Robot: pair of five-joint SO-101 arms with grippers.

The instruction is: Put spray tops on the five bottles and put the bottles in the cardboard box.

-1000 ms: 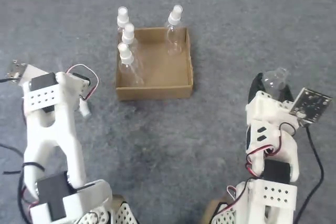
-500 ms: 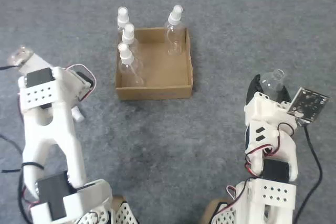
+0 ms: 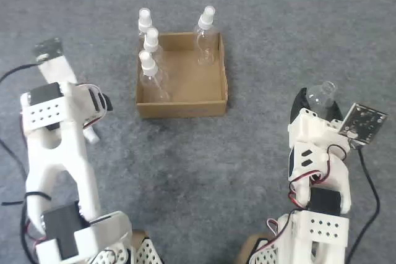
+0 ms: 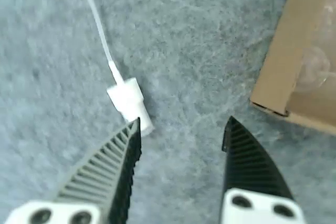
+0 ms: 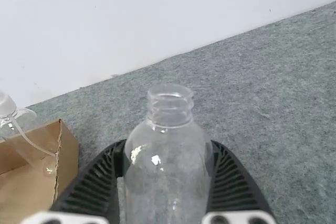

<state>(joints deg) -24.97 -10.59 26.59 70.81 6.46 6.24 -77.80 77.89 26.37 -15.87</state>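
Observation:
A white spray top (image 4: 128, 103) with its thin tube lies on the grey carpet, just beside one fingertip of my open left gripper (image 4: 182, 124). In the high view the spray top (image 3: 93, 134) shows next to the left arm (image 3: 55, 122), left of the cardboard box (image 3: 181, 100). Several capped bottles (image 3: 148, 69) stand in the box. My right gripper (image 5: 168, 153) is shut on a clear, uncapped bottle (image 5: 168, 129), held upright to the right of the box (image 3: 323, 94).
A corner of the box (image 4: 294, 77) lies close to the left gripper. In the right wrist view the box edge (image 5: 31, 182) and a capped bottle (image 5: 6, 109) lie off to one side. A white wall (image 5: 157, 14) borders the carpet behind.
The left arm's wrist has risen a little, over the spray top. The right arm and its bottle have not moved.

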